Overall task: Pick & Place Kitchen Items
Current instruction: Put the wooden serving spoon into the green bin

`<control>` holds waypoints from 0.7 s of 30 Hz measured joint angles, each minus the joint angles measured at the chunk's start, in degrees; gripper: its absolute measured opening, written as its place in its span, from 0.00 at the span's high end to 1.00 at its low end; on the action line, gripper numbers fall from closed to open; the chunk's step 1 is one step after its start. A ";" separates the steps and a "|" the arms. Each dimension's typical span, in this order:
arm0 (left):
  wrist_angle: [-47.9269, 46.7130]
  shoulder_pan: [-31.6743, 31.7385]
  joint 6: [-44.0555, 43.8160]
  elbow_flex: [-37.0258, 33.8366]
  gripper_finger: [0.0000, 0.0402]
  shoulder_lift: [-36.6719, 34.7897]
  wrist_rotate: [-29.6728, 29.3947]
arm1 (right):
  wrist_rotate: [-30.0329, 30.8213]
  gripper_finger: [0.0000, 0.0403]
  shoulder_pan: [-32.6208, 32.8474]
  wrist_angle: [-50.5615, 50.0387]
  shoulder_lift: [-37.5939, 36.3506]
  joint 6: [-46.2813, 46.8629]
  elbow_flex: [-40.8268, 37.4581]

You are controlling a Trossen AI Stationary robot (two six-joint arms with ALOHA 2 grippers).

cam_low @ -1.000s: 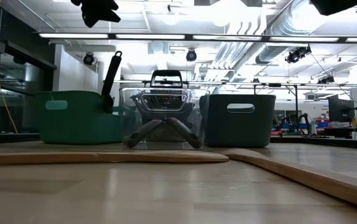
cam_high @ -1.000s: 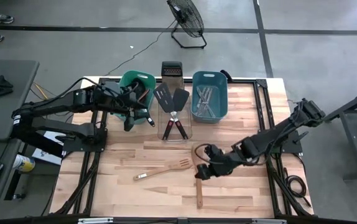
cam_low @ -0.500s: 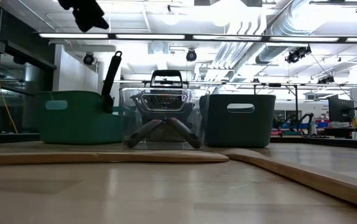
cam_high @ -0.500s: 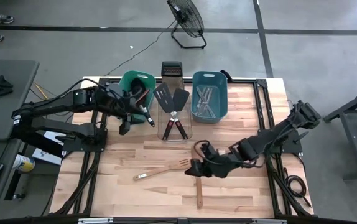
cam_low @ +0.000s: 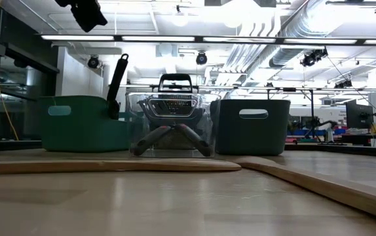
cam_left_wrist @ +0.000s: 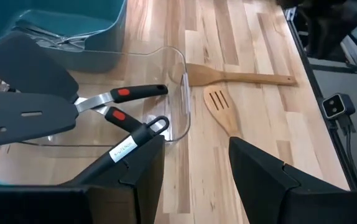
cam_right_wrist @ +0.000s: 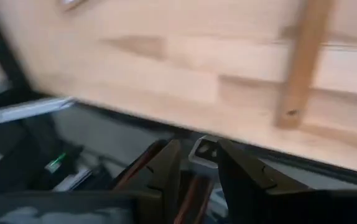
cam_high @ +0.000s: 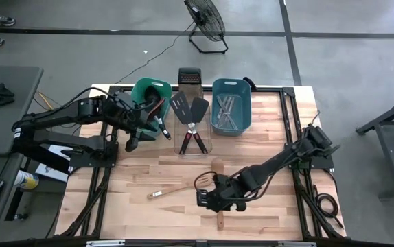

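Left gripper is hovering beside the teal tub, fingers parted and empty. Right gripper is reaching well above the surface between the wooden slotted spatula and the wooden spoon, fingers narrowly apart, gripping nothing; next, line up on a handle.

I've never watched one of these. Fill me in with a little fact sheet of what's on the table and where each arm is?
Left gripper: open, empty, beside the teal tub
Right gripper: well above the table, in front of the slotted wooden spatula, fingers nearly together, nothing held
Other loose item: wooden spoon
Clear tub: two black turners
Blue tub: silver utensils
Behind the clear tub: box grater
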 joint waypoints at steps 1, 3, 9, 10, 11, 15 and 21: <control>-0.03 0.00 0.11 0.00 0.56 0.00 0.00 | -0.45 0.77 -0.01 -1.06 0.53 0.42 0.00; -0.02 0.00 0.15 0.00 0.56 0.00 0.00 | -1.10 0.77 -0.01 -3.95 1.59 0.57 0.00; -0.07 0.00 0.75 0.00 0.56 0.00 1.64 | 3.34 0.77 0.03 -5.04 4.68 -1.88 0.00; -0.09 0.00 0.78 0.00 0.56 0.00 1.97 | 3.91 0.77 -0.02 -5.25 5.19 -2.24 -0.02; -0.09 0.00 0.78 0.00 0.56 0.00 2.24 | 4.12 0.77 -0.05 -5.63 5.71 -2.47 -0.02; -0.55 0.00 0.78 0.00 0.56 0.00 2.25 | 3.75 0.76 -1.16 -8.03 7.10 -4.83 -0.02; -1.33 0.02 0.78 0.00 0.56 -0.02 2.23 | 9.25 0.61 -2.80 -12.91 7.90 -6.09 -0.04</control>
